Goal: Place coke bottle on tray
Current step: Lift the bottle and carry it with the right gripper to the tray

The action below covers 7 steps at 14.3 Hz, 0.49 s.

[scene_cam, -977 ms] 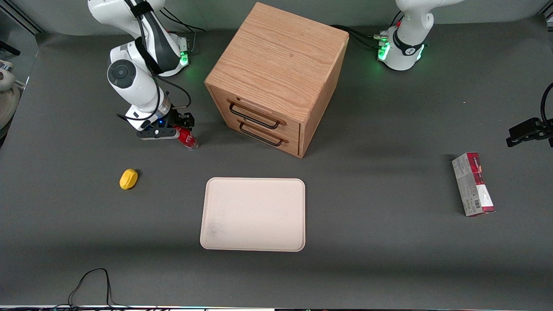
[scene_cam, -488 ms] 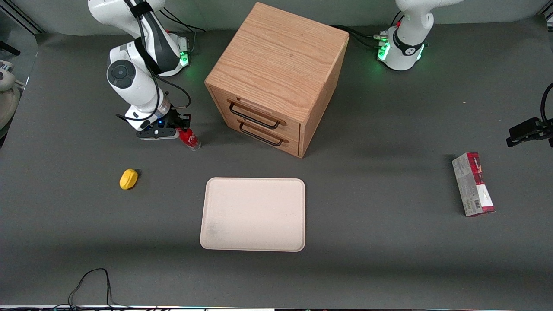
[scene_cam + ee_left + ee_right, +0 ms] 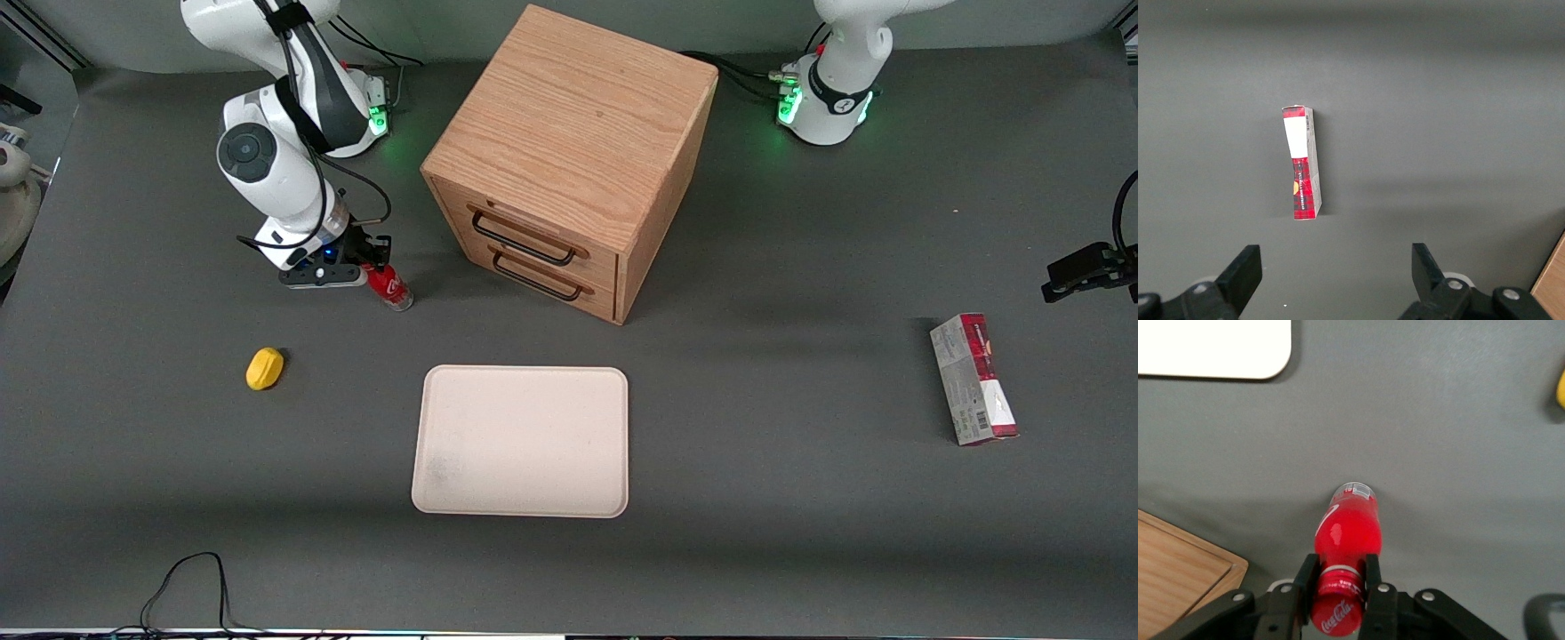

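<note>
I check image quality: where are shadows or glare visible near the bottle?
Front view: soft shadow on the table beside the drawer cabinet. Right wrist view: white glare spot on the bottle, which the gripper clamps near its cap.

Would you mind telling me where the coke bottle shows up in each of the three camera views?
Front view: the coke bottle is held at its cap end by the end effector, beside the wooden drawer cabinet, farther from the camera than the tray.
Right wrist view: the coke bottle sits clamped between the end effector's fingers.
Left wrist view: not in it.
Shared landmark: the tray, whose corner shows in the right wrist view.
</note>
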Available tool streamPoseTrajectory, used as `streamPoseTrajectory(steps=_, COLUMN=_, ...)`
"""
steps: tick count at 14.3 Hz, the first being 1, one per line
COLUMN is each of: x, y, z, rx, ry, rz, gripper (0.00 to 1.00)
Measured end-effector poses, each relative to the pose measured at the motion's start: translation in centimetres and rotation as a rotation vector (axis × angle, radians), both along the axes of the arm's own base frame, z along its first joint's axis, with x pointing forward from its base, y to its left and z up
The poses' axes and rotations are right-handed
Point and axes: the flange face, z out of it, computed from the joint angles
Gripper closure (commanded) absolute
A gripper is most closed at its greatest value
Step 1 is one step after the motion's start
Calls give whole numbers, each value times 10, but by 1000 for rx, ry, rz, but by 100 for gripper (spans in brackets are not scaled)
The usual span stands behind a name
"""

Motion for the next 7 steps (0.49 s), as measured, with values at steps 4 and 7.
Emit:
streamPoseTrajectory(steps=4, x=57, y=-9, z=105, rx=-4, ry=47, rz=-45, gripper=100)
streamPoseTrajectory(steps=7, x=105, y=-6, z=178, rx=-17, ry=112, rz=-53, gripper=100)
